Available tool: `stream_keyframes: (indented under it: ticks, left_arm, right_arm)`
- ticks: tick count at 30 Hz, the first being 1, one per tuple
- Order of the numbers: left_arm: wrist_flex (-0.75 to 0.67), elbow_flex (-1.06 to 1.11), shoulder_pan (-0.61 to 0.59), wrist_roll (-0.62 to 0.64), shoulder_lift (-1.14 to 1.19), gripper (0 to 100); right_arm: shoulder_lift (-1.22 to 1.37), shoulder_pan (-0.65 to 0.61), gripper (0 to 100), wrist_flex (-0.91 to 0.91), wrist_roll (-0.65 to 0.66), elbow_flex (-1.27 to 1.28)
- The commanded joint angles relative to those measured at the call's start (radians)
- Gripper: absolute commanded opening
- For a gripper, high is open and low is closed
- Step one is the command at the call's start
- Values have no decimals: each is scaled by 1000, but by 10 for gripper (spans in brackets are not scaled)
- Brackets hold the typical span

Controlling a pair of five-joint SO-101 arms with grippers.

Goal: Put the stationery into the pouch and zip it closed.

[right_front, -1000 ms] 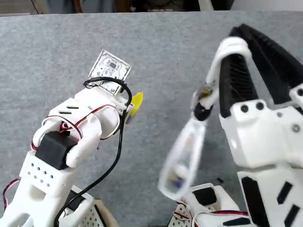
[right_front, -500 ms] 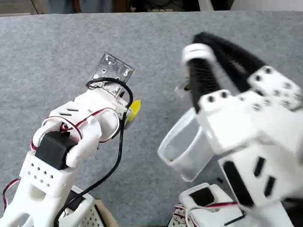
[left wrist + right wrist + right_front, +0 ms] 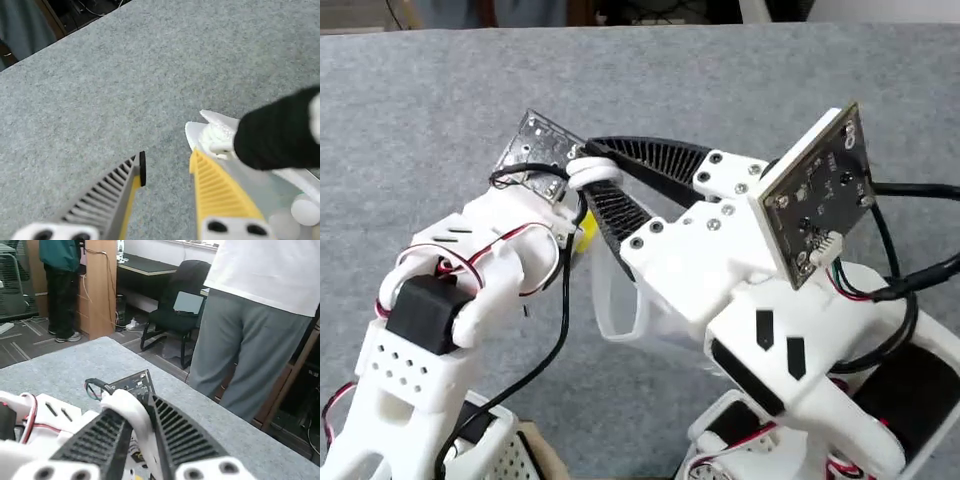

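A clear pouch (image 3: 618, 300) hangs from my right gripper (image 3: 592, 166), whose black fingers are shut on its white top end (image 3: 123, 402). In the high view the pouch dangles above the grey table, under the right arm. My left gripper (image 3: 167, 162) is open, its yellow finger (image 3: 212, 192) touching or almost touching the pouch's white tip (image 3: 216, 134), its grey finger (image 3: 112, 192) apart on bare cloth. Pale round items (image 3: 304, 210) show through the pouch wall. In the high view the left gripper's yellow finger (image 3: 585, 231) sits right beside the pouch top.
Grey cloth (image 3: 740, 90) covers the table, open at the back and far left. The two arms crowd together at the middle front. A person stands in the room beyond the table edge (image 3: 260, 330).
The right arm has swung left with the pouch, from the right side across to the left gripper. The left arm has barely shifted.
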Motion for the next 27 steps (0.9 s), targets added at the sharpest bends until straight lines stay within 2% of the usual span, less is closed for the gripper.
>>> stream_keyframes:
  ticks: [1, 6, 12, 15, 18, 23, 27]
  left_arm:
    - [3, -36, -12, -58, -21, 174]
    - [5, -36, -13, -157, -20, 174]
    - [5, -15, -65, -236, -18, 174]
    - [44, 12, -56, -273, -18, 174]
    - [103, 16, 10, -282, -18, 174]
    - [215, 12, 148, -315, -31, 174]
    - [301, -31, 117, -374, -31, 174]
  right_arm:
    - [-54, -17, 12, 34, 11, -5]
    - [-154, -15, 12, 126, 14, -10]
    - [-275, -14, 12, 180, 86, -10]
    - [-318, 44, 12, 195, 87, -7]
    - [-340, 107, 12, 210, 84, 1]
    - [-343, 118, 12, 227, 80, -1]
    - [-340, 192, 12, 226, 78, 1]
